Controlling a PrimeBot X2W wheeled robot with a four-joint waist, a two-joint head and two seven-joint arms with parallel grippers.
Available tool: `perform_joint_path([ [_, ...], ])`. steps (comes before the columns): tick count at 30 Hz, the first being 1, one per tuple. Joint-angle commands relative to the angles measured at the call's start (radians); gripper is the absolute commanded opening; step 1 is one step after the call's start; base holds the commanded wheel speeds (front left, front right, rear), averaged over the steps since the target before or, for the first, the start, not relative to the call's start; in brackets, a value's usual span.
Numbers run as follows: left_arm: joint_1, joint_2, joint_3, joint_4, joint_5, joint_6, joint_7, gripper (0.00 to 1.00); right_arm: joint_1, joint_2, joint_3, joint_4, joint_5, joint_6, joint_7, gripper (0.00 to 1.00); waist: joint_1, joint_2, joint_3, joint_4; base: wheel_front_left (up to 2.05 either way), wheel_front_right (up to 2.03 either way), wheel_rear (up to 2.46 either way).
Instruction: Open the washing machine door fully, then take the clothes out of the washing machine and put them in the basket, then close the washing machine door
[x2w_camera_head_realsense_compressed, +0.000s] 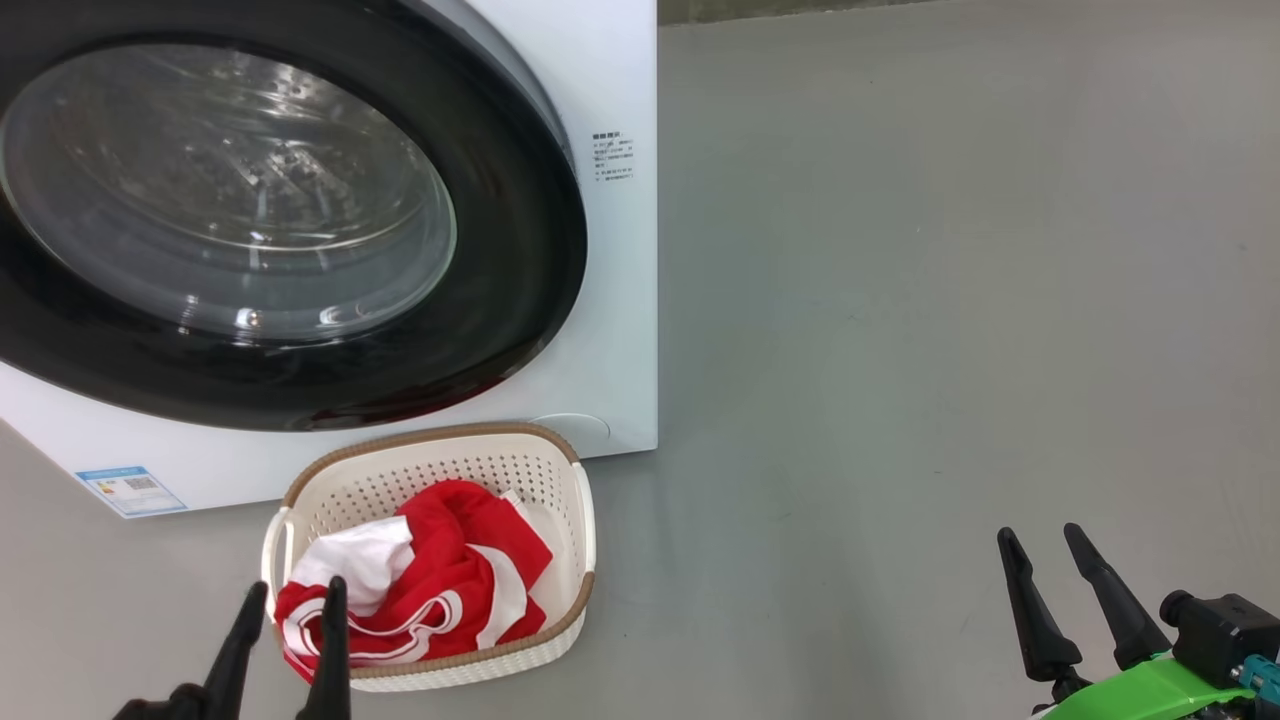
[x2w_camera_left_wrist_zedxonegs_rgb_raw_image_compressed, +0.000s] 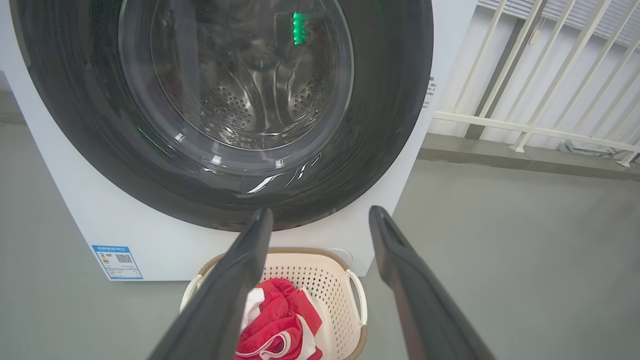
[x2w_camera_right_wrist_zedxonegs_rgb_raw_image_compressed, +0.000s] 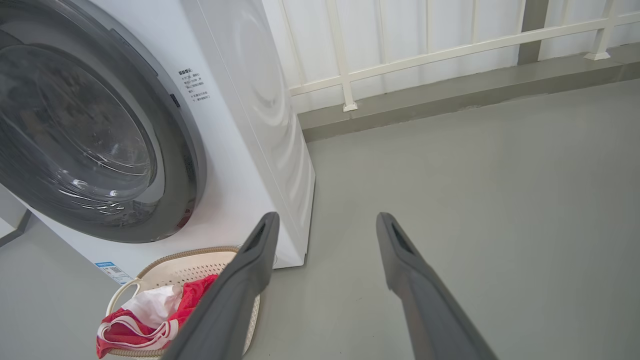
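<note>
**Head view.** The washing machine door (x2w_camera_head_realsense_compressed: 520, 250), a glossy black ring around a bulging glass window, lay shut flat against the white washing machine (x2w_camera_head_realsense_compressed: 625, 330). A blue label (x2w_camera_head_realsense_compressed: 130, 490) marked the machine's lower left front. The basket (x2w_camera_head_realsense_compressed: 470, 470) stood on the grey floor (x2w_camera_head_realsense_compressed: 900, 300) just in front of the machine, below the door's lower right edge. The clothes (x2w_camera_head_realsense_compressed: 450, 570), red with white panels and stripes, lay bunched inside the basket, one fold draped over its near rim.

Your left hand (x2w_camera_head_realsense_compressed: 297, 588) sat at the lower left, its two dark fingers spread with nothing between them. Their tips overlapped the basket's near left corner, and you could not tell whether they touched it. Your right hand (x2w_camera_head_realsense_compressed: 1039, 533) hung at the lower right, well apart from the basket, its fingers likewise spread and empty.

**Right wrist view.** A white railing (x2w_camera_right_wrist_zedxonegs_rgb_raw_image_compressed: 450, 50) ran behind the machine.
</note>
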Motion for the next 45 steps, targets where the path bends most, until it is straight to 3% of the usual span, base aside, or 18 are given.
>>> perform_joint_path([
  [1,-0.003,0.017,0.027,-0.026,-0.001,-0.006,-0.012,1.0,-0.007,-0.014,0.017,-0.024,-0.002,-0.001,-0.006,1.0,0.0,0.0,-0.002,0.001,0.0,0.0,0.0],
  [3,-0.001,0.018,0.024,-0.025,-0.004,-0.006,-0.012,1.0,-0.005,-0.013,0.017,-0.025,-0.002,-0.001,-0.006,1.0,0.0,0.0,-0.004,0.003,0.0,0.0,0.0],
  [4,0.012,0.0,-0.006,0.001,-0.003,0.0,0.0,0.0,0.0,0.001,0.0,0.0,0.0,0.0,0.0,0.0,0.0,0.0,-0.004,0.003,0.0,0.0,0.0],
  [12,0.013,-0.03,-0.018,0.076,-0.022,0.001,0.009,0.0,0.002,0.038,0.01,0.073,0.017,0.0,0.006,0.0,0.0001,0.0,-0.004,0.002,0.0,0.0,0.0],
  [17,0.008,-0.03,-0.015,0.073,-0.074,0.001,0.023,0.0,-0.003,0.04,0.004,0.068,0.063,0.0,0.019,0.0,0.0023,0.0,-0.009,0.003,0.0,0.0,0.0],
  [22,0.001,-0.03,-0.012,0.074,-0.126,0.001,0.038,0.0,-0.009,0.042,-0.001,0.065,0.108,0.0,0.033,0.0,0.0001,0.0,-0.01,0.004,0.0,0.0,0.0],
  [45,-0.027,-0.031,0.002,0.07,-0.355,0.0,0.101,0.0,-0.037,0.052,-0.028,0.046,0.304,0.0,0.096,0.0,0.0,0.0,-0.019,0.006,0.0,0.0,0.0],
])
